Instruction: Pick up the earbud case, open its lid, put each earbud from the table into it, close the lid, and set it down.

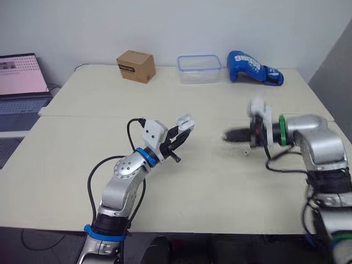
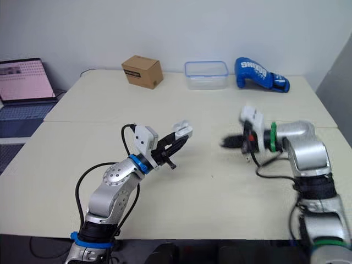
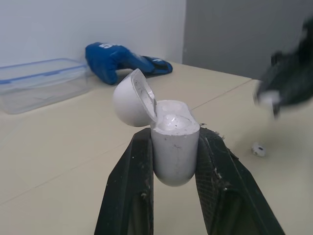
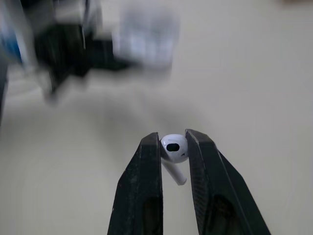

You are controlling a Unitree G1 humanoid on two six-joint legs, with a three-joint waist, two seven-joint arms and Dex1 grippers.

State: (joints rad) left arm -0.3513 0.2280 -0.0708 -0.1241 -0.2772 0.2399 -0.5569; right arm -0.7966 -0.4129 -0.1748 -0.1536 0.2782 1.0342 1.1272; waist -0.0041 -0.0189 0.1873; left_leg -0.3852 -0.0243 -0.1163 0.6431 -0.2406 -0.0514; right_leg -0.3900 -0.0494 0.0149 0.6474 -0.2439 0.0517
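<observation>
The left end effector [image 3: 174,136] is clamped on the case [image 3: 173,156], one black finger on each side of its lower body. It holds the case upright above the desk [image 1: 209,187]. The lid [image 3: 128,103] is hinged open and tipped back, so the top of the case is uncovered. Whether anything sits in its sockets cannot be told.

To the right of the case, and apart from it, the right end effector [image 4: 172,139] hangs over the desk at about the same height, pointing towards the case. Its fingers are pinched on an earbud [image 4: 173,147], gripping the rounded head while the stem sticks out below the fingertips.

The other earbud [image 3: 257,149] lies on the desk, to the right of the case and under the right end effector.

Well beyond the case, along the far edge of the desk, stand a cardboard box [image 1: 136,66], a clear tub [image 1: 199,69] with a blue rim and a blue boxing glove [image 1: 253,67]. Far to the left of the case, past the desk, is an open laptop [image 1: 22,77].
</observation>
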